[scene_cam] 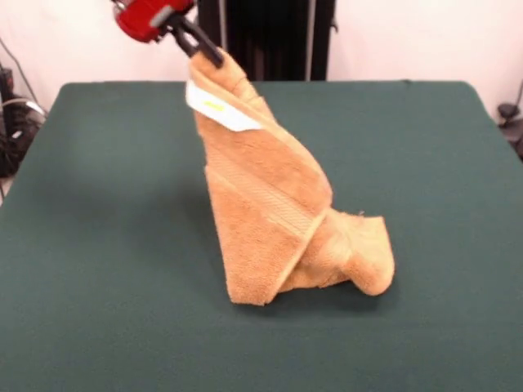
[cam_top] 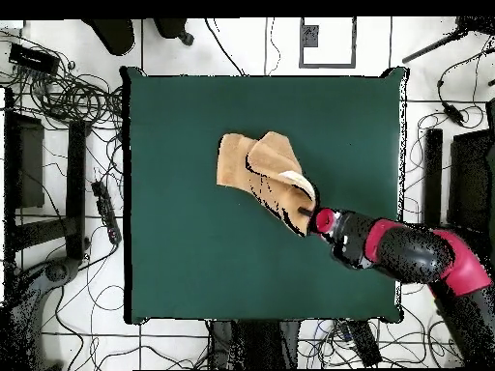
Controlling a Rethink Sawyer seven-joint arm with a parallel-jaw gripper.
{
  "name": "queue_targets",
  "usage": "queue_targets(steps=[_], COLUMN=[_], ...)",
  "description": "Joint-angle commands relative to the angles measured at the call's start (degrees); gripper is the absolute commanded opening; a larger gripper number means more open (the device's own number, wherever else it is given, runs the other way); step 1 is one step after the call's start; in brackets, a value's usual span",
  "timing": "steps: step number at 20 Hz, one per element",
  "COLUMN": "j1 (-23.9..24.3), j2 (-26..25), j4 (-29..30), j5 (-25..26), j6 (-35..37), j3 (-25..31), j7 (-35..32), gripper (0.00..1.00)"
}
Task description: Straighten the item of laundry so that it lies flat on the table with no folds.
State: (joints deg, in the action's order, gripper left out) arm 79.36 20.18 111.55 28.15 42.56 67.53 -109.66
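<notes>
While the gripper (scene_cam: 209, 52) is clamped on one top corner of the towel (scene_cam: 274, 212), the cloth hangs from that corner in a tall, tilted peak above the table (scene_cam: 106, 229). In the front view the black fingers (scene_cam: 198, 41) are closed together on the fabric at the top of the frame, with the red wrist section (scene_cam: 147, 16) directly behind them. A white tag (scene_cam: 219, 108) lies just below the gripped corner, on the side facing the camera. One flat woven band (scene_cam: 265, 196) runs diagonally down the raised cloth. The lower part of the towel rests on the green surface, folded over itself, with a rounded bunch at the right of the picture. In the overhead view the arm (cam_top: 416, 253) enters from the right edge and ends at the towel (cam_top: 253, 166), which lies near the table (cam_top: 193, 261) centre, slightly toward the far side from the robot. Cables (cam_top: 68, 87) lie on the floor around the table.
</notes>
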Motion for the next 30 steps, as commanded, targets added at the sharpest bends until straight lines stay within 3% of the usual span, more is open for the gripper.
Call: queue_targets(steps=[1, 4, 8, 12, 19, 23, 30], j1=[-6.5, -7.1, -6.9, -4.2, 3.7, 3.8, 1.3], j2=[-3.0, -4.1, -10.0, -13.9, -12.6, -9.7, -4.8], j4=[-0.6, -0.5, -1.5, -1.5, -6.0, -13.5, -24.7], j5=[2.3, 4.1, 8.4, 10.2, 9.0, 11.4, 15.7], j6=[3.1, 0.4, -3.4, -2.0, 18.7, 28.7, 37.2], j3=[3.0, 1.5, -1.1, -1.7, -1.0, -1.5, -2.8], j7=[15.8, 15.7, 18.8, 23.0, 41.5, 53.7, 63.6], gripper=[0.0, 0.0, 0.0, 0.0, 0.0, 0.0, 0.0])
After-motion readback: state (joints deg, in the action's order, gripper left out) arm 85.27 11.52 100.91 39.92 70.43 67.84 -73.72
